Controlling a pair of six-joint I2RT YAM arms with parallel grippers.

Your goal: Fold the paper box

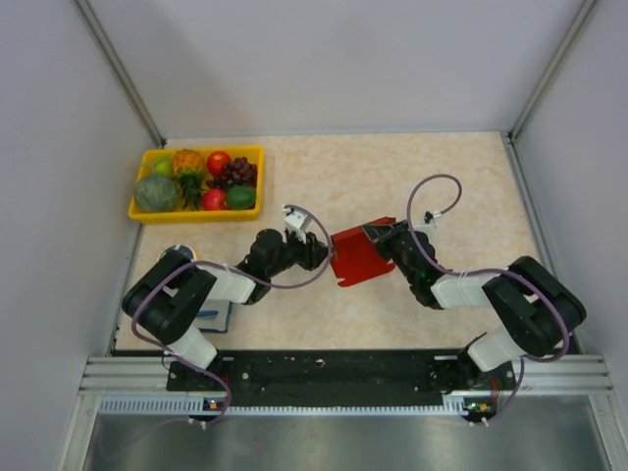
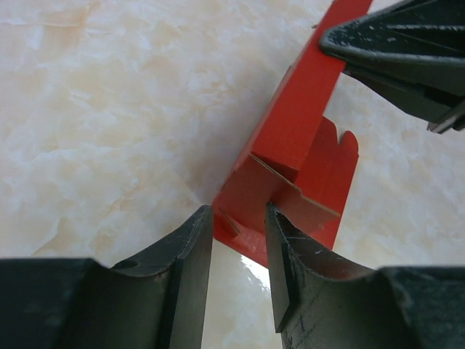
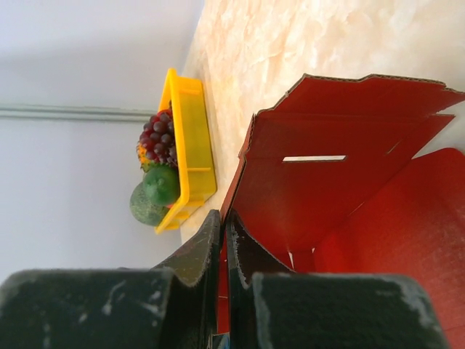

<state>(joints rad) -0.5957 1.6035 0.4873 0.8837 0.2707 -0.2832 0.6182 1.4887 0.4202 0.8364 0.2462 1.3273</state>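
So the paper box (image 1: 358, 257) sits roughly mid-desk (image 1: 392, 167), right between the two arms. It's partly folded up, with at least one wall standing off the surface.

The right end effector (image 3: 224, 222) comes at it from the box's far right corner and is clenched on that raised wall. In the right wrist view its two fingers (image 3: 192, 254) are squeezed nearly together, with the edge of the red card sandwiched in the sliver between them. Past the fingers you look at the inner side of the box, with a thin slit (image 3: 314, 158) cut through the panel and crease lines above it.

The left end effector (image 2: 238, 222) is at the box's left edge. In its wrist view the jaws stand apart, and the near corner of the box, where a small flap folds over, sits between the fingertips. The card looks like it meets both sides, but I can't tell if it's really pinched or just bracketed. A notched tab (image 2: 341, 149) shows just behind the raised wall, and the right end effector's black tip sits at the upper right of that view, up by the top of the wall.

The yellow tray (image 1: 196, 215) of fruit is over at the far left corner of the desk, well apart from the box. A blue notebook (image 1: 218, 316) peeks out from under the left arm.
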